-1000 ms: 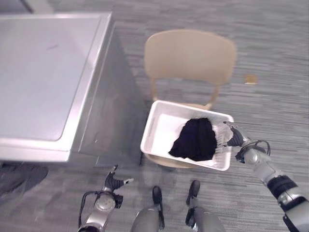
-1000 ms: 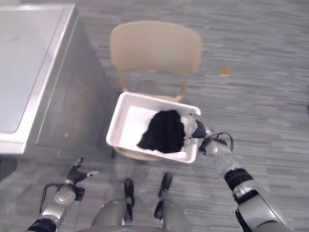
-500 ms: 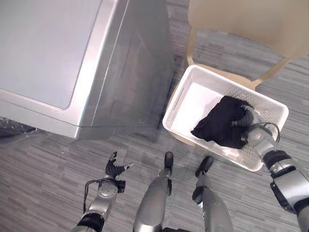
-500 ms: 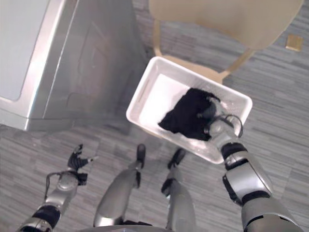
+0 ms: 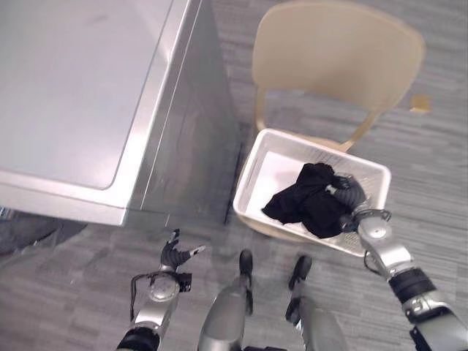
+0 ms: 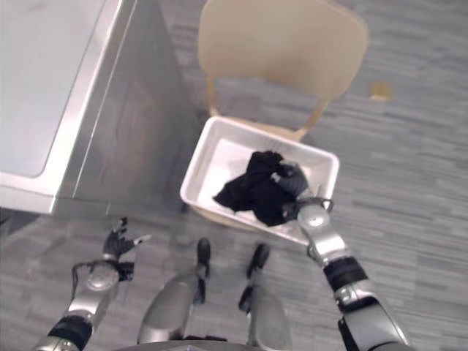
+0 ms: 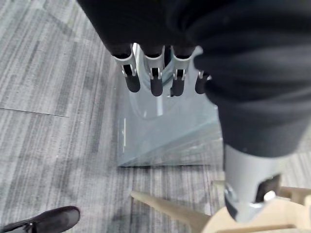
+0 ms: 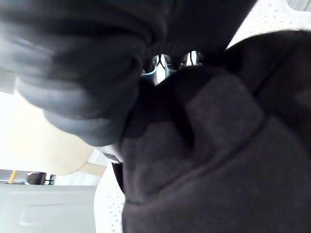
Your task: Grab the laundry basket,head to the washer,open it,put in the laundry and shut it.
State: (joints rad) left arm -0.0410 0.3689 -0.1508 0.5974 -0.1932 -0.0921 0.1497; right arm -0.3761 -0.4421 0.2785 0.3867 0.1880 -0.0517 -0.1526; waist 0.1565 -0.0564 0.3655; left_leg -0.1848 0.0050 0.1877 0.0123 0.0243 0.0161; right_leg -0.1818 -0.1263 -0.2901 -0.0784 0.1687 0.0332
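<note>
- So my right hand (image 5: 349, 196) is now down inside the white laundry basket (image 5: 252, 170), buried in the black laundry (image 5: 307, 207) — a second ago it was only at the basket's near right corner, by the rim.
- The whole view has swung around too, so that's my head moving; the basket itself hasn't gone anywhere and sits on the seat of the tan chair (image 5: 336, 55) same as before.
- What that means for the job, as far as I can judge: the basket isn't picked up yet. I'm reaching into the clothes rather than holding the rim, so step one — grabbing the basket — is still open.
- Can I tell whether my right fingers are clamped on the cloth? Honestly yes. In the right wrist view the fingertips (image 8: 165, 62) just peek out past dark fabric, pressed against it, and the rest is hidden.
- Right arm pose: forearm comes up from the lower right, wrist bent over the basket's near edge, hand dipping into the pile.
- Left hand (image 5: 174, 254) hangs low by my side over the grey floor, fingers relaxed and spread, holding nothing; the left wrist view shows them straight.
- The silver washer (image 5: 88, 95) stands just to the left of the chair, its front door already open.
</note>
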